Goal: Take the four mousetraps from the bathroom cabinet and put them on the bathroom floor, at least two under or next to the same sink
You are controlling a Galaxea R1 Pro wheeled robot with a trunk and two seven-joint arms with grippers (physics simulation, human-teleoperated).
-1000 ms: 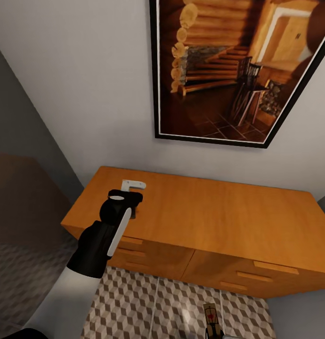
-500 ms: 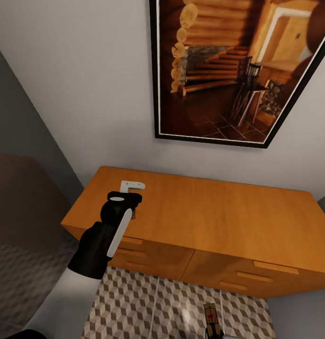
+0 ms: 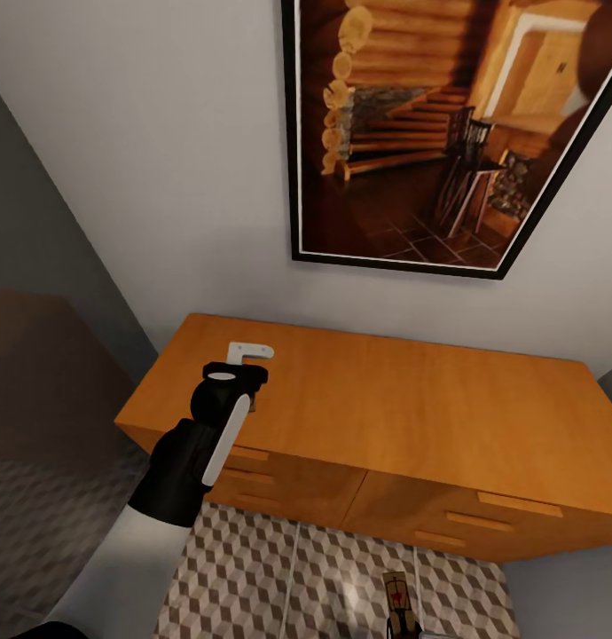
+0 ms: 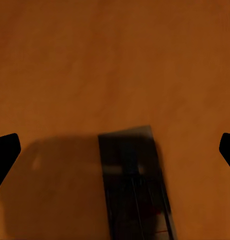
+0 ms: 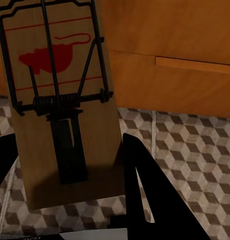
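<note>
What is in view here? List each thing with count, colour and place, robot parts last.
Cabinet: one, orange-brown, against the wall, drawers facing the robot.
Mousetraps: two seen, brown wood with dark metal; one on the cabinet top under the left gripper, one held by the right gripper above the floor.
Floor: cube-patterned tiles, in front of the cabinet.
Picture: one, black frame, on the wall above the cabinet.
Left gripper: black, open, over the cabinet top.
Right gripper: black, shut on its mousetrap.
</note>
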